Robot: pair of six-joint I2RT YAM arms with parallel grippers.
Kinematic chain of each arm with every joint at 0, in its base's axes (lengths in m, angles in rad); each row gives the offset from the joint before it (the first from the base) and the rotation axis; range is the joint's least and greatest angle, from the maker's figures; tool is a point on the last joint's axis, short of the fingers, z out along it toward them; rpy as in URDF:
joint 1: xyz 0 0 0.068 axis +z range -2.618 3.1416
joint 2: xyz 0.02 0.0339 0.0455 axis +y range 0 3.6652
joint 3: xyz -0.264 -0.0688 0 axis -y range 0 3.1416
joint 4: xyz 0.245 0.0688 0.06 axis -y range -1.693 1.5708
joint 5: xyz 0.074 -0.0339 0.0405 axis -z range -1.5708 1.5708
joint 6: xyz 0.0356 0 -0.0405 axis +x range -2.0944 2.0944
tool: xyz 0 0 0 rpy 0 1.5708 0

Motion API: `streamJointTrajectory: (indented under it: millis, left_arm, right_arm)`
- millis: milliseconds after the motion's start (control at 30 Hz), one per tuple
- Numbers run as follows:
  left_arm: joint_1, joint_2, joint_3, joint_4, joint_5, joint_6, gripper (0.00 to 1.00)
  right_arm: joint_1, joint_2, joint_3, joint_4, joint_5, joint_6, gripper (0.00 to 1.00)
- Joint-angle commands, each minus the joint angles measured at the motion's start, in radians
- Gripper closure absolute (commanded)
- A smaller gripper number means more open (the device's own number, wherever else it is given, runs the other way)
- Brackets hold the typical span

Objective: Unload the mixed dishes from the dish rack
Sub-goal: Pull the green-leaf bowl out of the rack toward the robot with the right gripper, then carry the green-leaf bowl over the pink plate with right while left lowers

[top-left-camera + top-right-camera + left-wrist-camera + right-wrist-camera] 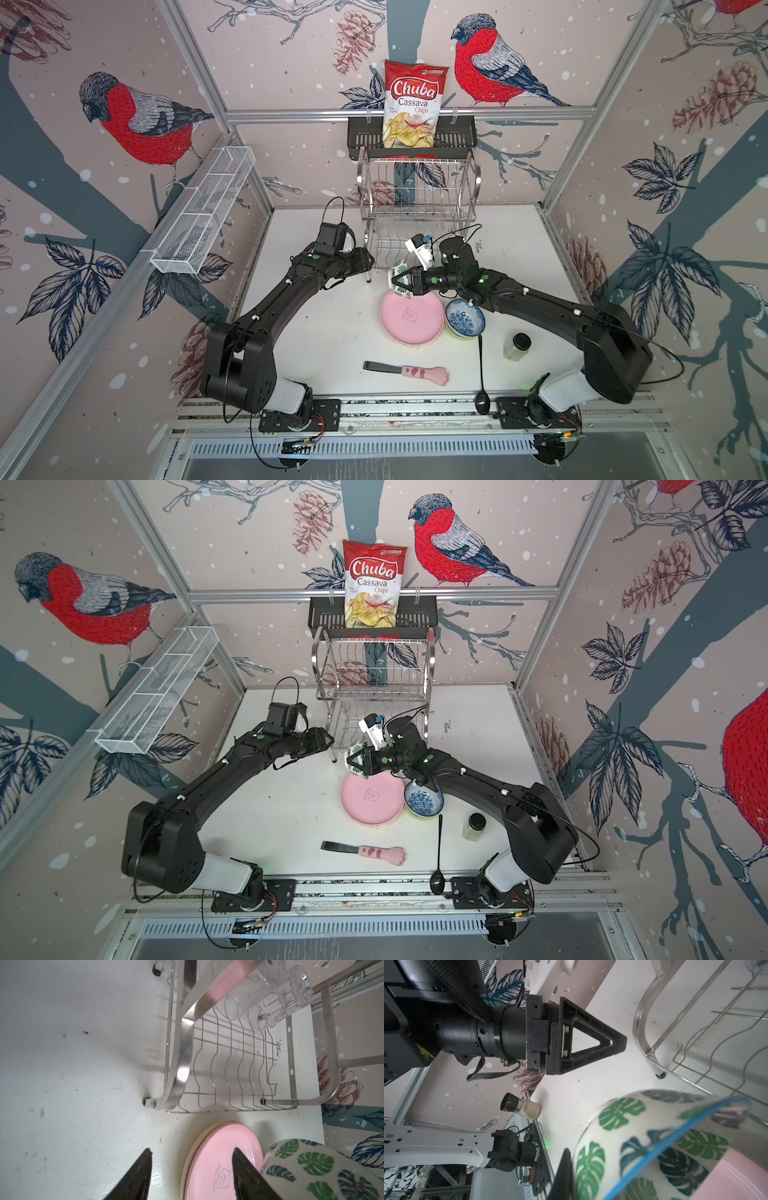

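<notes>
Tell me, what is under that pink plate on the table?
A cream-yellow plate: only its rim shows beneath the pink plate. Any further plate below is covered.

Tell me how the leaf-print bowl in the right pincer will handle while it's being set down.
The leaf-print bowl looks glazed and glossy, so it is probably slippery. The right pincer grips it at one side only, with the bowl tilted, so it may swing or slip. It looks ceramic and would likely chip if it knocks the nearby pink plate.
</notes>
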State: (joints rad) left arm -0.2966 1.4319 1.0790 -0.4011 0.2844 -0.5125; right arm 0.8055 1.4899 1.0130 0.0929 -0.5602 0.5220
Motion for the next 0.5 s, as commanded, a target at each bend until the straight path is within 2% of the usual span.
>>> streamJointTrajectory:
  millis: [0, 233, 467]
  left_arm:
    - [0.001, -0.045, -0.034, 0.025, -0.003, -0.001, 0.38]
    - [0.001, -0.161, -0.122, 0.023, 0.001, 0.003, 0.37]
    - [0.002, -0.228, -0.105, -0.036, 0.058, 0.042, 0.32]
  right_arm:
    - [0.036, -0.056, -0.014, -0.044, 0.095, -0.028, 1.00]
    - [0.169, -0.214, -0.069, -0.165, 0.311, -0.016, 1.00]
    - [0.317, -0.326, -0.086, -0.310, 0.528, 0.006, 1.00]
